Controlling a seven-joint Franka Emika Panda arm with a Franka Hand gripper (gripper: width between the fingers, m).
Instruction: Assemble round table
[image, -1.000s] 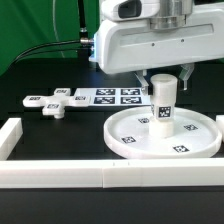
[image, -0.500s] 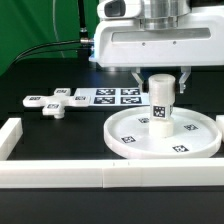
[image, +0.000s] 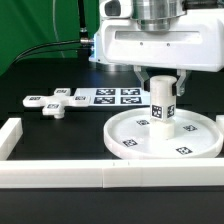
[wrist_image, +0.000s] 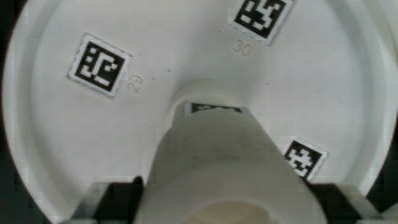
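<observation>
The large white rimmed disc lies flat on the table at the exterior view's right. The thick short cylinder stands upright on its centre hub. My gripper comes straight down over it, with one finger on each side of the cylinder's top, shut on it. In the wrist view the cylinder fills the space between the dark finger pads, with the tagged disc beneath. The flat cross-shaped piece lies apart at the exterior view's left.
The marker board lies behind the disc, between it and the cross-shaped piece. A long white wall bar runs along the front, and a shorter one stands at the left edge. A green backdrop is behind.
The gripper and the cylinder's tag have turned a good way about the upright axis. The cylinder stays standing on the hub and the disc has turned a little.
</observation>
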